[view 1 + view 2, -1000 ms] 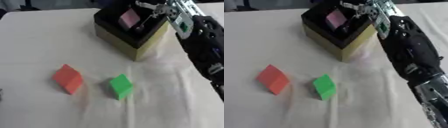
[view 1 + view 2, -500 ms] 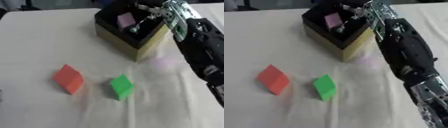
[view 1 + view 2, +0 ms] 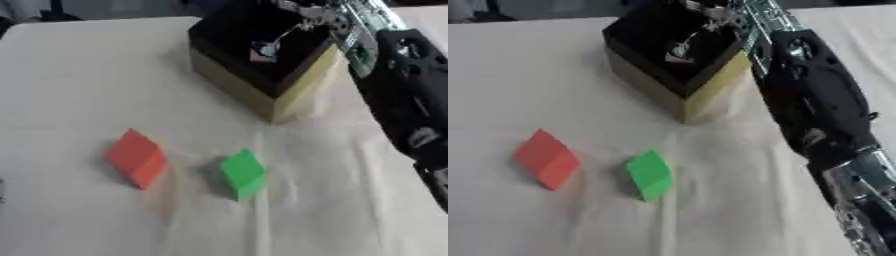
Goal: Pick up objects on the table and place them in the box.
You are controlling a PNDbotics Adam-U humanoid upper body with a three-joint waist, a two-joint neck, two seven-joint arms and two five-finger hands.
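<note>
Lowered by the right hand (image 3: 302, 20), pink block (image 3: 261, 54) sits deep inside box (image 3: 289, 85).

Soft, even light falls on the pale tablecloth (image 3: 79, 75). The red block (image 3: 136, 158) and green block (image 3: 242, 173) cast faint shadows. Both views are mostly clear.

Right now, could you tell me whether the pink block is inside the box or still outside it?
Inside: a bit of pink block shows low within the box, beneath the right hand.
</note>
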